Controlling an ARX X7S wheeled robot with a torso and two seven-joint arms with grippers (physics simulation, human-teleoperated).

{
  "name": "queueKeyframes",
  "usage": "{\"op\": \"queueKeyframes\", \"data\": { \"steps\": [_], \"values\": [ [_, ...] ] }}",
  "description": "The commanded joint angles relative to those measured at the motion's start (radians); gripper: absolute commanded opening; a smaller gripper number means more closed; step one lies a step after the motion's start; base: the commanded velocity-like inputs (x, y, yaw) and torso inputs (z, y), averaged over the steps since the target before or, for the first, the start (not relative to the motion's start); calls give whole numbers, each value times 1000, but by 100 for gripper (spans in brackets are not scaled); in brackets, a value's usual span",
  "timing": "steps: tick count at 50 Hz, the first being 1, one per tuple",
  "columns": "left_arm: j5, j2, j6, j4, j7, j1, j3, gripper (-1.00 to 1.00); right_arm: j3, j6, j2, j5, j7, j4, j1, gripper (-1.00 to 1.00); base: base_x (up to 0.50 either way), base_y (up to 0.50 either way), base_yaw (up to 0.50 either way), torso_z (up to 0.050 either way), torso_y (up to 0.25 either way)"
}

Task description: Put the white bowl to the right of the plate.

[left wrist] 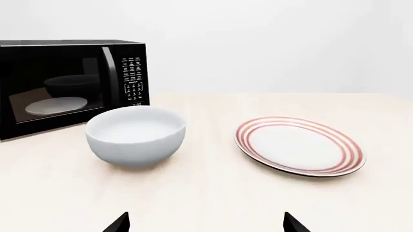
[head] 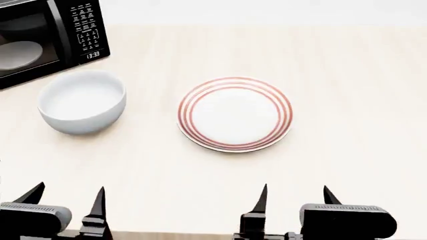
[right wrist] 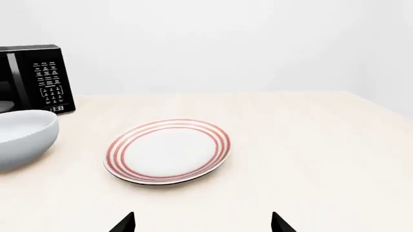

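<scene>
Broadly, the pale wooden tabletop [head: 347, 75] fills the head view and carries everything else. At its far left corner stands a black microwave [head: 40, 40], door shut, keypad facing the robot, a pale disc dimly visible behind the glass. Next in size, the plate [head: 235, 114] lies flat near the middle of the tabletop, its three thin red rings circling a plain white centre. To its left, apart from it and just in front of the microwave, sits the white bowl [head: 82, 101], upright, with nothing in it. So the bowl is on the plate's left side, while the tabletop to the plate's right shows only bare wood.

Along the near edge, the left gripper [head: 67, 197] hangs with its jaws spread wide, holding nothing, lined up roughly below the bowl. Likewise the right gripper [head: 295, 197] has its jaws released and grasps nothing, below the plate's right half. Both grippers are well apart from bowl and plate.
</scene>
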Motion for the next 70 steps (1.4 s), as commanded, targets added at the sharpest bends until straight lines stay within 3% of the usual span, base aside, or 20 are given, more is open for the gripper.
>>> {"op": "queueKeyframes", "data": {
  "steps": [1, 24, 60, 70],
  "values": [
    [-39, -30, -143, 119, -13, -55, -6, 100, 51, 204, 32, 91, -5, -180, 103, 100, 285, 160, 0, 0, 0],
    [-43, -42, -170, 175, -46, -60, 29, 100, 113, 285, 49, 150, 23, -210, 185, 100, 455, 273, 0, 0, 0],
    [-70, -58, -124, 143, -74, -55, 26, 100, 70, 237, 66, 143, 51, -154, 178, 100, 500, 3, 0, 0, 0],
    [-64, -67, -78, 120, -90, -38, 8, 100, 36, 426, 71, 105, 165, -172, 232, 100, 95, 0, 0, 0, 0]
  ]
}}
